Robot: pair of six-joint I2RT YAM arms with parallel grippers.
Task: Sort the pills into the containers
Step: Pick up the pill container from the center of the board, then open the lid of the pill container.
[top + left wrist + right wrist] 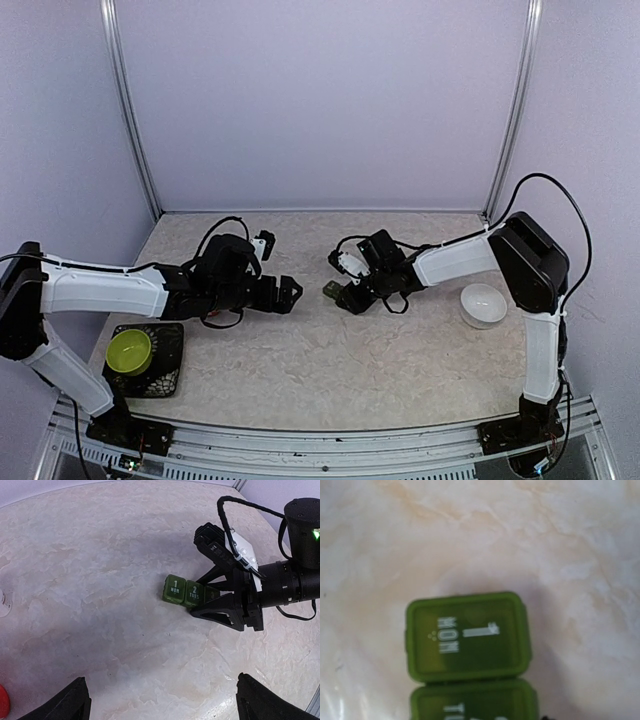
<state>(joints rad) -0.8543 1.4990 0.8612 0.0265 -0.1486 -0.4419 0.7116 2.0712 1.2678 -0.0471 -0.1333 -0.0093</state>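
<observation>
The containers point(186, 591) are a short row of dark green cells lying on the marbled table, lids shut, marked "1 MON" and "2 TUES". From above the containers point(331, 291) are a small green patch in the middle. My right gripper point(200, 596) straddles the third cell, one finger close on each side; contact is unclear. The right wrist view looks straight down on the MON lid point(467, 637); its fingers do not show there. My left gripper point(167, 702) stands wide open, nothing between its fingers point(75, 700), a short way left of the box. The pills are out of view.
A white bowl point(483, 304) sits at the right. A lime-green bowl point(129, 350) rests on a black mat point(168, 378) at the near left. A small white object point(3, 602) and a red one point(2, 700) show at the left wrist view's left edge.
</observation>
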